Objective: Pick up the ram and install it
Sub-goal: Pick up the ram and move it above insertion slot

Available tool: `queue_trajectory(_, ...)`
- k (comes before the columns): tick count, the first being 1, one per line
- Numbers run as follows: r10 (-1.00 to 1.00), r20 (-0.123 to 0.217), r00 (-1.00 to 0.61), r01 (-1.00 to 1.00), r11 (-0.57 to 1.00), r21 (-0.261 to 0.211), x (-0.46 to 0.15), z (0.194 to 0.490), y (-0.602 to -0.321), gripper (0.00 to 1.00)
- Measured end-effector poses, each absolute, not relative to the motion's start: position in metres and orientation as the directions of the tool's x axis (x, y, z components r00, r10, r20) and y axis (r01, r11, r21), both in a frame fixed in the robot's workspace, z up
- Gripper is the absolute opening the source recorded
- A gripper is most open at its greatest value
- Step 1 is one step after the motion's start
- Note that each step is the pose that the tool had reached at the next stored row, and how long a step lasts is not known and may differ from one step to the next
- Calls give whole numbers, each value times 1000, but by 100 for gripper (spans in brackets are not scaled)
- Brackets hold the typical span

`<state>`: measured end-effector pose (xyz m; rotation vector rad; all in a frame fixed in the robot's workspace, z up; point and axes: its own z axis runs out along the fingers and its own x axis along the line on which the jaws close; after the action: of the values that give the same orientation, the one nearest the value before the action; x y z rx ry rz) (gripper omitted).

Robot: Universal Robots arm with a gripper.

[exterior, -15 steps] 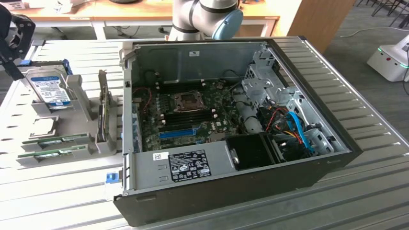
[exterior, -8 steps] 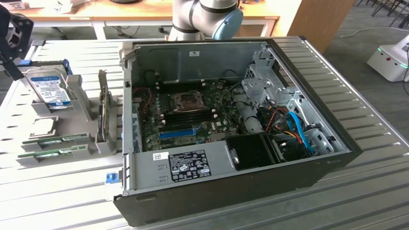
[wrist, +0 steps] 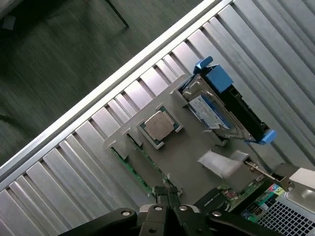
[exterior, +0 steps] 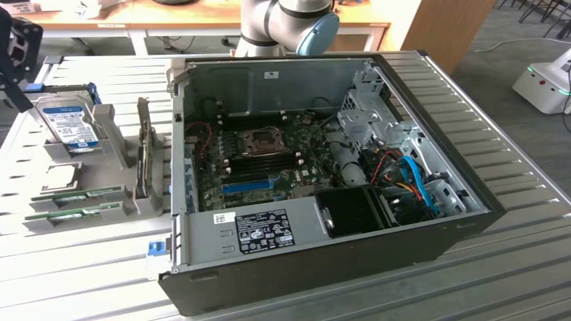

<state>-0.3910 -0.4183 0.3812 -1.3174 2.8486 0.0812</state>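
**Status of work: ram installation**

1. Claw. In the wrist view the claw (wrist: 167,196) is clenched, finger against finger, with nothing between the tips. It hangs above the grey holder (wrist: 189,160) and clear of it, and its tips line up near one end of the holder's narrow slots.

2. Task part. The ram (wrist: 132,169) lies on edge in a narrow slot along one side of the holder. A second green stick sits in the neighbouring slot of the same holder (the views do not show which of the two is meant). The claw touches neither stick.

3. Other parts in the holder. The processor chip (wrist: 159,125) rests in a square recess near the holder's middle. The hard drive (wrist: 211,110), in its blue bracket, stands at the end of the holder opposite the ram.

4. Destination. The computer case (exterior: 295,80) lies open on the table (exterior: 499,267), just beside the holder. The motherboard (exterior: 267,160) is exposed inside it. No green stick can be seen standing on the board, so the ram slots are judged vacant.

5. Progress. No step is complete:
   - The ram has not been gripped or lifted.
   - The carry from the holder to the case is outstanding.
   - Seating the ram on the motherboard is outstanding.
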Motion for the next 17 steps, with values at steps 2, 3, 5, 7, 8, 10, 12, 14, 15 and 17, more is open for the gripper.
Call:
queue_trajectory(2, -783, -24, -621, -783, 620, 46, -391, 381, -418, 11)
queue_trajectory(3, -794, -24, -607, -794, 606, 46, -391, 381, -418, 11)
queue_trajectory(5, -815, -24, -579, -815, 577, 46, -391, 381, -418, 11)
queue_trajectory(7, -834, -24, -551, -834, 549, 46, -391, 381, -418, 11)
queue_trajectory(8, -843, -24, -537, -843, 535, 46, -391, 381, -418, 11)
queue_trajectory(10, -861, -24, -509, -861, 507, 46, -391, 381, -418, 11)
queue_trajectory(12, -878, -24, -479, -878, 477, 46, -391, 381, -418, 11)
queue_trajectory(14, -892, -24, -451, -892, 449, 46, -391, 381, -418, 11)
queue_trajectory(15, -899, -24, -437, -899, 435, 46, -391, 381, -418, 11)
queue_trajectory(17, -912, -24, -409, -912, 407, 46, -391, 381, -418, 11)
